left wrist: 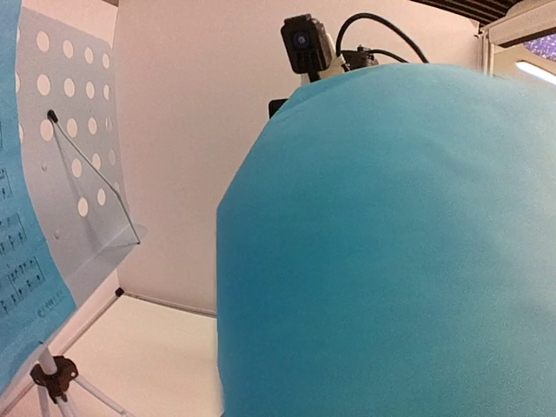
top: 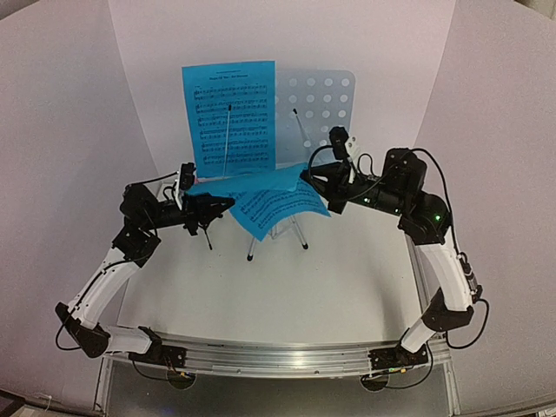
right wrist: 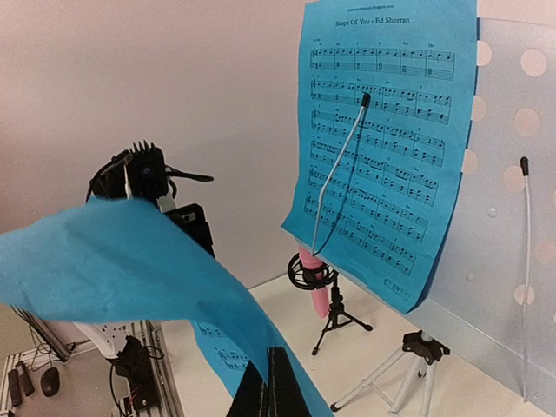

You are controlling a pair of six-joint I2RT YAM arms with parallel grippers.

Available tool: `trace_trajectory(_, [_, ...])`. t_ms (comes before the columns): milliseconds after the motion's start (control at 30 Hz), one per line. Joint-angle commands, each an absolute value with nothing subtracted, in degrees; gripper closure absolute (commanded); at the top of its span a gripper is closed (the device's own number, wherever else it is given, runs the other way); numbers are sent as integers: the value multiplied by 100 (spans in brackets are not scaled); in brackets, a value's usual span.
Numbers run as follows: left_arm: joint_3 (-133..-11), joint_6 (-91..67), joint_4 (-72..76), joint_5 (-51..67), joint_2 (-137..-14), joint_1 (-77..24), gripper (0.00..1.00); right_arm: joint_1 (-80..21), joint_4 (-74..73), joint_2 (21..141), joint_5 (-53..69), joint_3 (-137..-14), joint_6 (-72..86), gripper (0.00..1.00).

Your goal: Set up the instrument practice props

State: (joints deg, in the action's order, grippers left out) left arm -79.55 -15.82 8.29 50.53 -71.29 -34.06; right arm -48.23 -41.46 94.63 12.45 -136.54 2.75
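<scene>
Blue sheet [top: 230,117] on desk [top: 326,104] | second sheet [top: 280,207] sagging | right fingers [right wrist: 280,384] pinching it

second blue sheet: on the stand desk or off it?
Off. The second sheet hangs bowed in mid-air before the stand desk, pinched by the right gripper; the desk's right half shows bare holes.
</scene>
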Motion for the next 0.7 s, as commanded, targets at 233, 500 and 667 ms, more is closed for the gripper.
trace_trajectory(233, [-9407,-370,-1989,4729,-7182,-3414,100,-4667,-4008,9207,1683,-12995,454,77])
trace_trajectory(500, [-10104,1546,-3421,5286,-7400,-3410,100,-4668,-4008,9642,1891,-13300,389,36])
trace_trajectory(667, [-10557,2931,-4245,5356,-7600,-3412,100,-4643,-4019,9874,1863,-13560,327,27])
